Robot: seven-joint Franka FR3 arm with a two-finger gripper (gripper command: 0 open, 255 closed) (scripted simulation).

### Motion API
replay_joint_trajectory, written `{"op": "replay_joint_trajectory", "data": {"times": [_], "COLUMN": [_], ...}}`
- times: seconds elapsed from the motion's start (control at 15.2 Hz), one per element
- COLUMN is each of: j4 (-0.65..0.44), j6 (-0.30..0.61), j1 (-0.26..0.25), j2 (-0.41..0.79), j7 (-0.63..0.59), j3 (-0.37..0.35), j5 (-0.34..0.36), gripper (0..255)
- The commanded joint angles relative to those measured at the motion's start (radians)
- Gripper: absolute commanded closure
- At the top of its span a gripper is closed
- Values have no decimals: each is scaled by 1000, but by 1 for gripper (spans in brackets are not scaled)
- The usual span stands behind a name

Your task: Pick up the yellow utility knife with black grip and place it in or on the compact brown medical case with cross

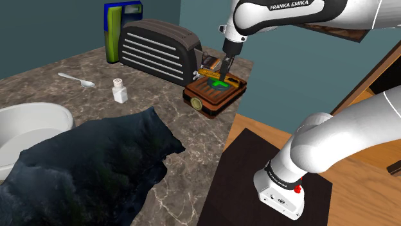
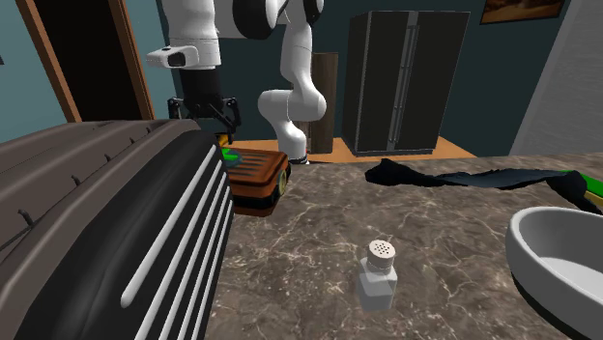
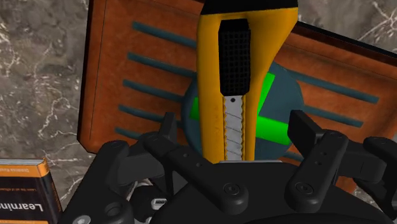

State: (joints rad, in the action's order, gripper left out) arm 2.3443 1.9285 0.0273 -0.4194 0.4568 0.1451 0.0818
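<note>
I had the end effector low over the case, fingers spread wide. In the wrist view one black finger stood on each side of the knife, with a gap between each finger and the yellow body, so it was open and gripping nothing. The second exterior view showed the same spread, and in the shoulder view it hung just above the case.

The yellow utility knife ran straight out from between the fingers, its black grip at the far end and the segmented blade towards the end effector. It lay across the lid of the brown case, over the green cross at the lid's middle. I could not tell whether its whole length rested flat there.

The case sat on the marbled counter, close to a dark ribbed toaster. A book with an orange spine lay just beside one corner of the case. A salt shaker and a dark crumpled cloth were well apart from it.

I judged this to be the tail of the placing step: knife on the case, grip off. The next move called for a straight lift clear, keeping the fingers wide so neither clipped the knife and dragged it off the lid.
</note>
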Motion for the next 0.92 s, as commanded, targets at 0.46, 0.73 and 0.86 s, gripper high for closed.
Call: {"op": "replay_joint_trajectory", "data": {"times": [0.46,0.73,0.86], "j4": [-116,-116,-116], "j6": [-130,-130,-129], "j1": [-3,-3,-3], "j2": [-13,-13,-13], "j7": [1,1,1], "j3": [-8,-8,-8], "j5": [-5,-5,-5], "gripper": [0,0,0]}}
